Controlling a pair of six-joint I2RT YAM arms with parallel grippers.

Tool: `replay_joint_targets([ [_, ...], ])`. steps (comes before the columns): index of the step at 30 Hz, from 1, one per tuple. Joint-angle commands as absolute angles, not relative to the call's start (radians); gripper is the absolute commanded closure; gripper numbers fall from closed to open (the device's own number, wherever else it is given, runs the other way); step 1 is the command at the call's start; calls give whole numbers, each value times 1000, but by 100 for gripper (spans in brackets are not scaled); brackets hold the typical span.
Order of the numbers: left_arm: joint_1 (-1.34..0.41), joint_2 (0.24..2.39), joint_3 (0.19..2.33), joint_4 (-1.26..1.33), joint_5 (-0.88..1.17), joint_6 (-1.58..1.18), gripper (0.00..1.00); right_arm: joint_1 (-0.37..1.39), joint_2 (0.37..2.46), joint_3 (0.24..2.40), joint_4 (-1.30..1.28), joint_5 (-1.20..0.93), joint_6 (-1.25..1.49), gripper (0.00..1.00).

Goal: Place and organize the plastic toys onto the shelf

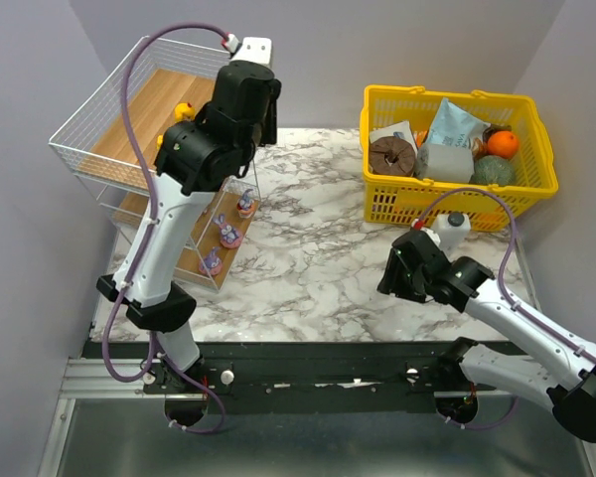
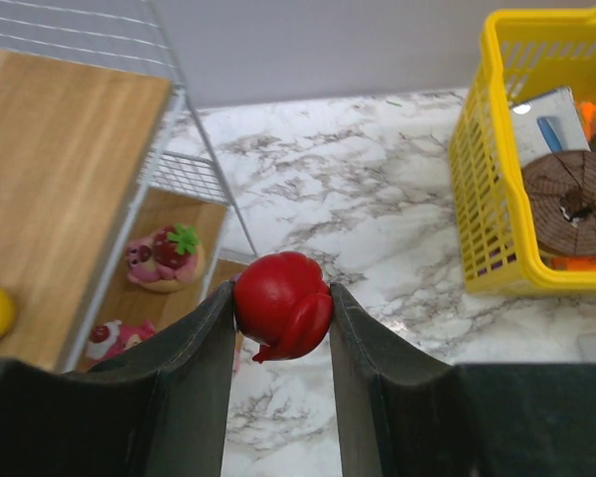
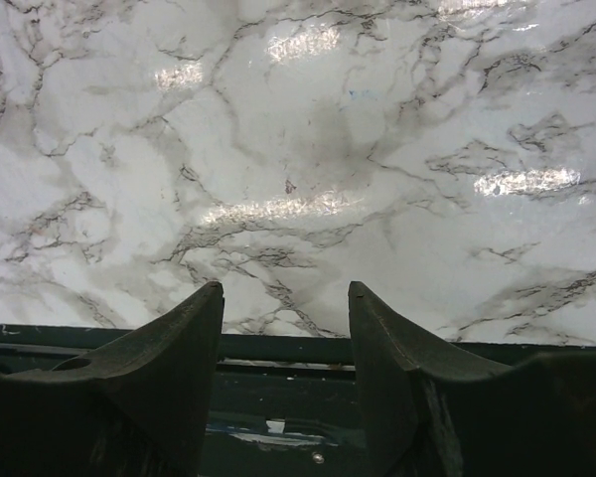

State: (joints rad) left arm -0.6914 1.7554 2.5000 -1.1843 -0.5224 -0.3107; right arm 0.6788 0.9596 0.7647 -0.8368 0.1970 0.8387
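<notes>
Left pincer [image 2: 283,323] clamped on small red toy [image 2: 278,298], held aloft just beside shelf [image 2: 70,179]. Toy looks light, hard, glossy, rounded: likely slippery; a grip across its widest middle seems right. Right pincer [image 3: 286,298] parted, empty, low over bench [image 3: 298,149].
</notes>
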Motion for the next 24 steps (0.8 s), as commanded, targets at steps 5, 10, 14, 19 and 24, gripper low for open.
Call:
replay_joint_targets([
  [5,-630,1681,2557,-1098,-670,-197,98,673,983,759,-810,245,796,39],
  [10,-615,1683,2548,-1037,-703,-134,95,672,996,764,-805,247,788,39],
  [14,-600,1701,2546,-1016,-716,-91,92,672,1005,769,-802,245,787,39],
  [19,-543,1715,2556,-1009,-664,-74,91,672,1006,767,-801,252,790,39],
  [24,-503,1738,2546,-1025,-600,-69,91,672,1011,770,-801,253,792,39],
])
